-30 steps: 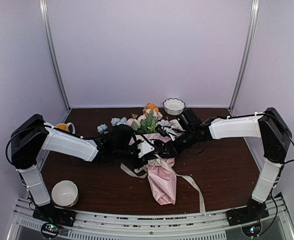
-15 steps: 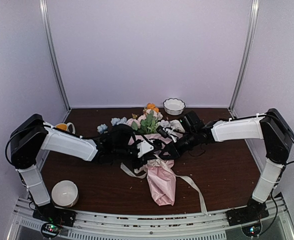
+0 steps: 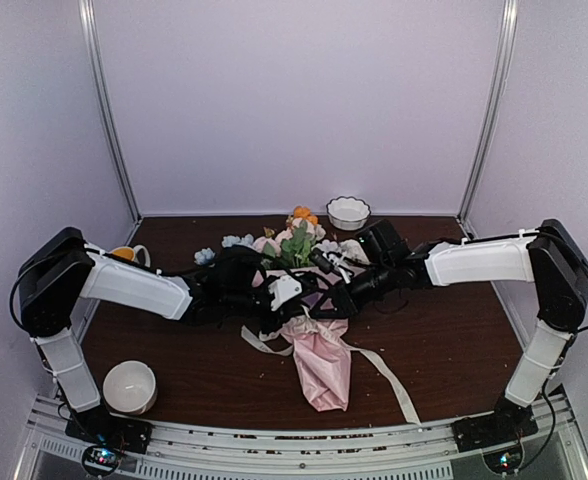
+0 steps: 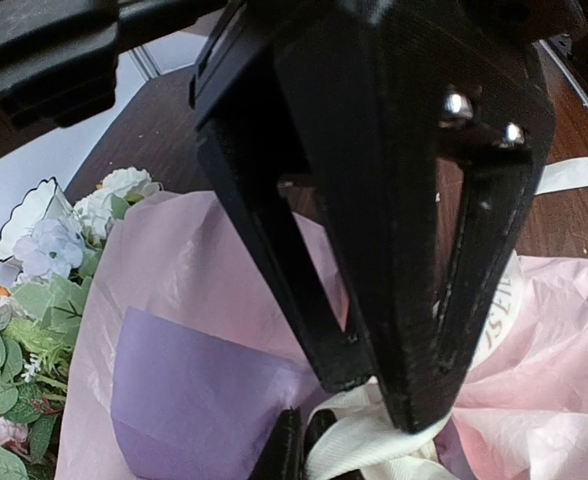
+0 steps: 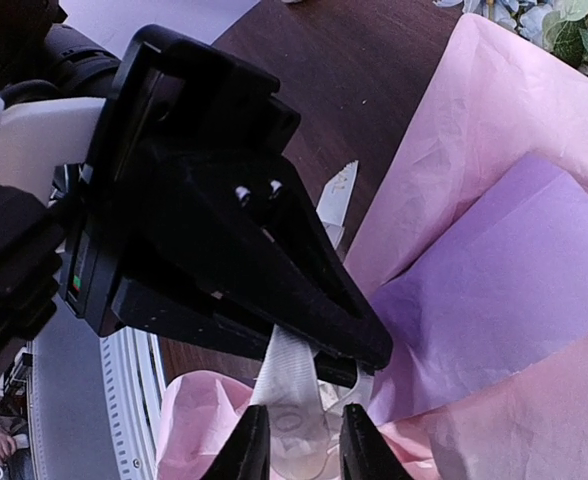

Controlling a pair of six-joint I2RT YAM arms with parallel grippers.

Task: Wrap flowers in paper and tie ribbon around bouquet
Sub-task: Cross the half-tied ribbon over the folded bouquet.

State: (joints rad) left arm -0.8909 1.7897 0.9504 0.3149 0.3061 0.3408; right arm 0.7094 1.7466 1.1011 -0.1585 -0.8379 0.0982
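Observation:
The bouquet lies mid-table: a pink-lilac paper (image 3: 324,365) cone pointing at the front edge, with the flowers (image 3: 294,240) fanning out at its far end. Both grippers meet at its neck. My left gripper (image 3: 296,292) has its fingers almost together, and the cream ribbon (image 5: 299,400) comes out from between them. My right gripper (image 5: 299,445) is part open around the ribbon, with the flat strip filling the narrow gap between its tips. In the left wrist view my left gripper (image 4: 302,445) is low, beside bunched ribbon (image 4: 374,445) on the paper (image 4: 184,400). Ribbon tails (image 3: 384,370) trail over the table.
A white scalloped bowl (image 3: 347,211) stands at the back behind the flowers. A plain white bowl (image 3: 129,386) sits front left near the left arm's base. A yellow cup (image 3: 124,254) stands at the left edge. Metal posts and walls close in the back and sides.
The ribbon's right tail has pulled straighter and its end has slid right, toward the front edge. The right arm has shifted slightly. Both grippers stay at the bouquet's neck.

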